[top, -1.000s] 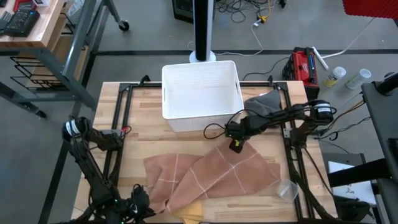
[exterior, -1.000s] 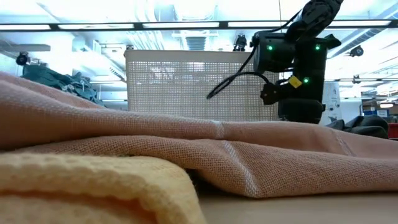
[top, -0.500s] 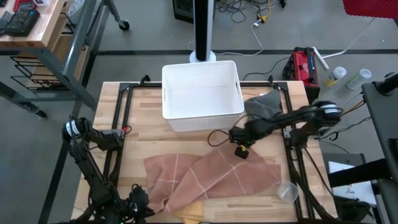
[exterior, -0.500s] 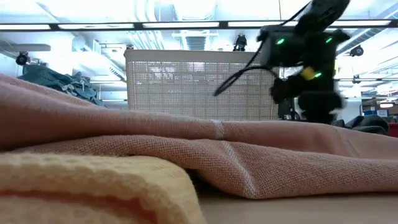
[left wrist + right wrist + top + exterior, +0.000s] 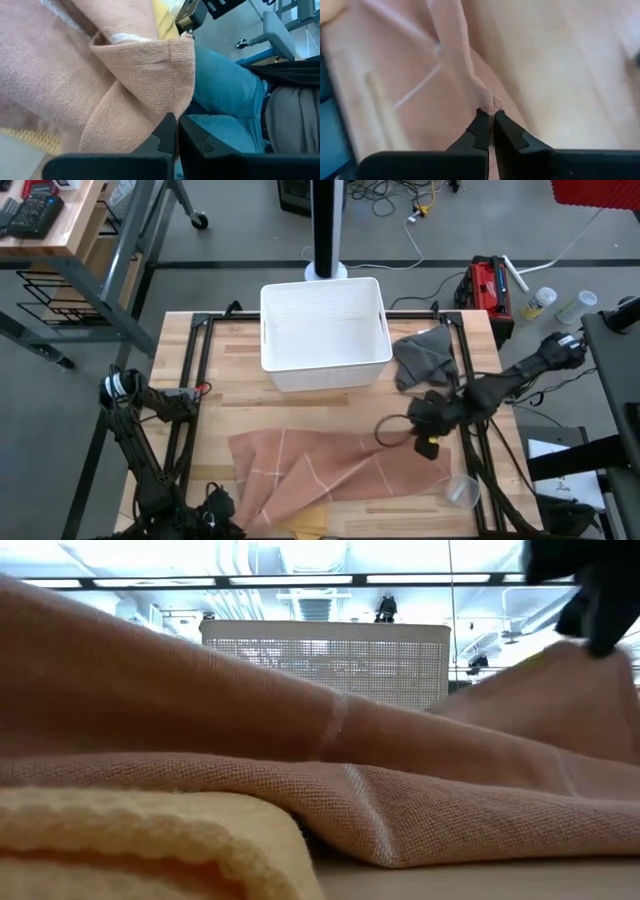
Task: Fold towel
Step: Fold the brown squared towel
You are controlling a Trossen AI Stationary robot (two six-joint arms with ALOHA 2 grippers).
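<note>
The towel [image 5: 330,470], pink with pale lines, is spread rumpled across the front of the table [image 5: 225,415], over a yellow cloth [image 5: 140,840]. Its near-left corner is pinched by the left gripper [image 5: 172,131]. Behind stands a white basket [image 5: 323,332]. Its right edge is clenched and lifted by the right gripper [image 5: 487,127].

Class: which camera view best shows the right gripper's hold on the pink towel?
The right wrist view: the right gripper is shut on the pink towel edge. The high view shows its place only; the low view clips it.
</note>
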